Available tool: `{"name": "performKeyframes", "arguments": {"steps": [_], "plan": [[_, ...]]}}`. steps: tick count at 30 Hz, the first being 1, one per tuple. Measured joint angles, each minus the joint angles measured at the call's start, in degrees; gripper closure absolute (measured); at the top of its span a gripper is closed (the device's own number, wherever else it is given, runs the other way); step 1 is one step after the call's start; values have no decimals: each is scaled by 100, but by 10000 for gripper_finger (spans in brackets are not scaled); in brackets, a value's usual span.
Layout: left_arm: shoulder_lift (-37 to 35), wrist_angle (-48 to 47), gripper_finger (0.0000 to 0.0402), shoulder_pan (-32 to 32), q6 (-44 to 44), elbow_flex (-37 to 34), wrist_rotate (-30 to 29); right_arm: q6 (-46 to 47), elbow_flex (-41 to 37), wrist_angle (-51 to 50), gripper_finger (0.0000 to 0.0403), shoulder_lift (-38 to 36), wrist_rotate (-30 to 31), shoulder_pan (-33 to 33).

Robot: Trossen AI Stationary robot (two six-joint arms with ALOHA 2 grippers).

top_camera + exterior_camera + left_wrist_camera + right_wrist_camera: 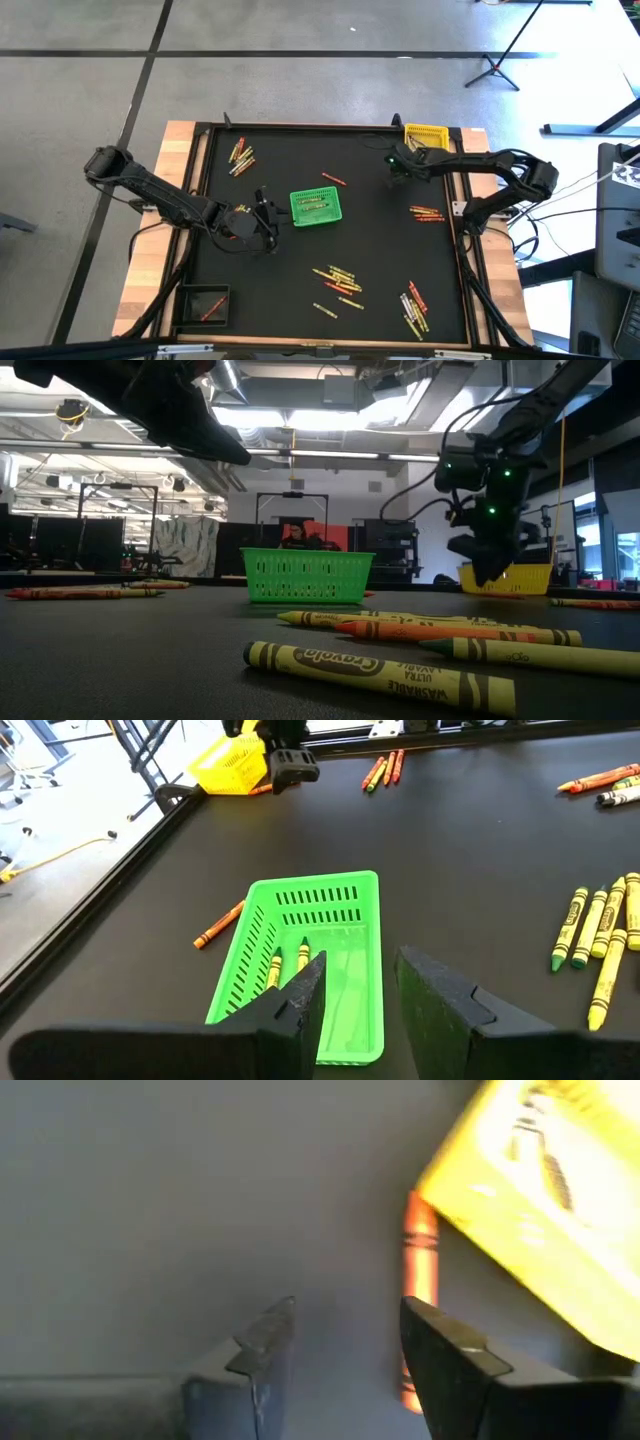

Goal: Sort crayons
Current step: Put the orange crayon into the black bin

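Crayons lie scattered on the black mat in small groups. My left gripper hovers open, just left of the green basket, which holds a few yellowish crayons. My right gripper hangs open and empty, pointing steeply down over the mat, near the yellow basket at the far edge. An orange crayon lies on the mat against that basket's side, just past one fingertip. The same gripper shows in the low view, low over the mat in front of the yellow basket.
A black basket with a red crayon in it stands at the near left corner. A raised black frame rims the mat. Several crayons lie near the front edge, and one red crayon lies behind the green basket.
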Motion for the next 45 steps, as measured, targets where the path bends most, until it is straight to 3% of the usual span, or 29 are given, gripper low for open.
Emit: {"name": "performKeyframes", "arguments": {"steps": [8,20,27,31,39,45], "plan": [[0,0,295,0,0,0,-2,342,-2,-618,244,0,389,-4],[0,-2,295,0,-9,0,0,253,-467,379,247,0,308,-424],[0,0,295,0,-11,0,0,125,-834,1106,249,-24,-164,-643],[0,0,295,0,-11,0,0,102,-852,1137,278,-20,-308,-640],[0,0,295,1,-11,0,0,-58,-855,1164,389,-15,-467,-636],[0,2,295,0,-11,0,0,-268,-856,1158,378,-17,-512,-610]]}}
